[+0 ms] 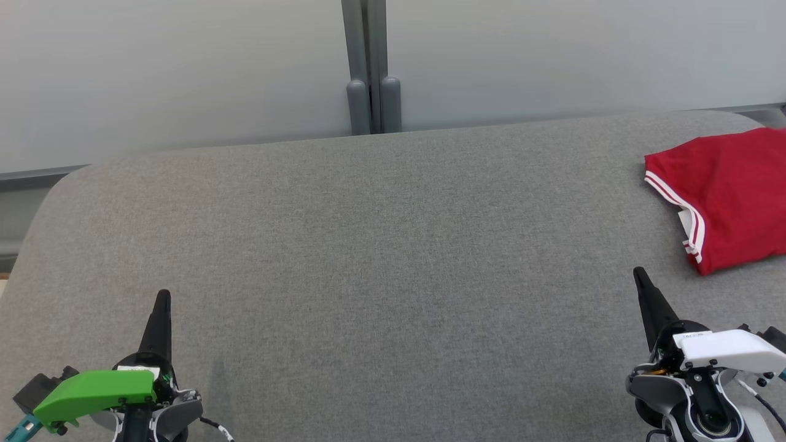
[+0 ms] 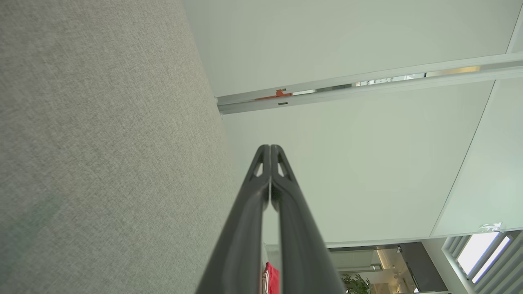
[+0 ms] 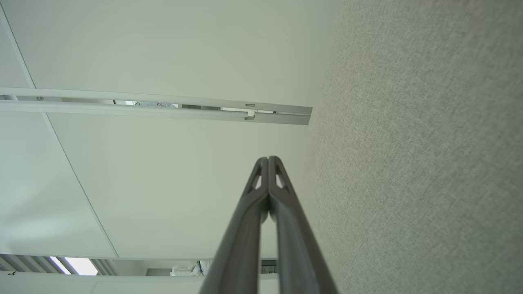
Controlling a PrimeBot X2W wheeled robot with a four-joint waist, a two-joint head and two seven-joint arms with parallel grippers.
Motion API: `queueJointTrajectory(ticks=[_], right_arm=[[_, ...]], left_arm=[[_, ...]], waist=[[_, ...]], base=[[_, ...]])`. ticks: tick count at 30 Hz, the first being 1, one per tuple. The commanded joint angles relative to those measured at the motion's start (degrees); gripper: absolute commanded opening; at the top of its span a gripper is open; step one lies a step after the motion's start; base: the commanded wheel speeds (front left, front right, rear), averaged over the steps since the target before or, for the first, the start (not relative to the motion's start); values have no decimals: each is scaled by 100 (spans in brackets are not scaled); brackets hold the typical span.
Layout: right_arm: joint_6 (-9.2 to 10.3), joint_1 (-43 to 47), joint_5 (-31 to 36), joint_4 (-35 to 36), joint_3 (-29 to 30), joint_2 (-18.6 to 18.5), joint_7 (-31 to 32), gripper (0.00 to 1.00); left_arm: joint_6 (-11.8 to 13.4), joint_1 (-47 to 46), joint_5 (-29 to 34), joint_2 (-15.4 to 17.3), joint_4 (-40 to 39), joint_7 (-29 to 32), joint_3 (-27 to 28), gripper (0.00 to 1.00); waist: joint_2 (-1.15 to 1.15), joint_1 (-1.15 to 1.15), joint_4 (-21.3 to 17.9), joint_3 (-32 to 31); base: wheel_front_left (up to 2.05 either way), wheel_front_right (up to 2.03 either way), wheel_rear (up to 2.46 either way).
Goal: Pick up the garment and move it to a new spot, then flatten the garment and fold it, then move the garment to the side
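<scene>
Both arms sit low at the near edge of the grey fabric surface [image 1: 368, 245], fingers pointing forward. The left gripper [image 1: 163, 299] is pressed together and empty, and the right gripper [image 1: 640, 277] is likewise closed on nothing. The folded red garment [image 1: 731, 190] lies at the far right, near the right fingertips but apart from them.

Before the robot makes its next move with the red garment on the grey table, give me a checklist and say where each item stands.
1. Shut, empty left pincer: ok.
2. Shut, empty right pincer: ok.
3. Folded red garment: ok, it lies at the far right of the grey table.
4. Garment wholly on the table: cannot tell, its right side runs out of the head view.
5. Right pincer apart from the garment: ok.
</scene>
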State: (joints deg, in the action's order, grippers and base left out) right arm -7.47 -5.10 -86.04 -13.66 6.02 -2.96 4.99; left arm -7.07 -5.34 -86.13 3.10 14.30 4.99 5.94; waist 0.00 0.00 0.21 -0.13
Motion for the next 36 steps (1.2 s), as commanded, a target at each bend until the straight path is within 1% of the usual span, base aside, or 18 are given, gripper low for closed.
queueJointTrajectory(ticks=[1,15,36], right_arm=[[-4,-95,-127,-9,23,-2,43,0],[-4,-137,-658,-47,68,10,180,0],[-4,-131,-646,-45,67,9,181,0]], left_arm=[[-32,-100,-139,2,-28,41,36,0],[-62,-123,-655,-26,-31,177,77,0],[-63,-120,-634,-22,-30,178,73,0]], waist=[[0,0,-2,3],[0,0,-21,30],[0,0,-21,31]], base=[[0,0,0],[0,0,0],[0,0,0]])
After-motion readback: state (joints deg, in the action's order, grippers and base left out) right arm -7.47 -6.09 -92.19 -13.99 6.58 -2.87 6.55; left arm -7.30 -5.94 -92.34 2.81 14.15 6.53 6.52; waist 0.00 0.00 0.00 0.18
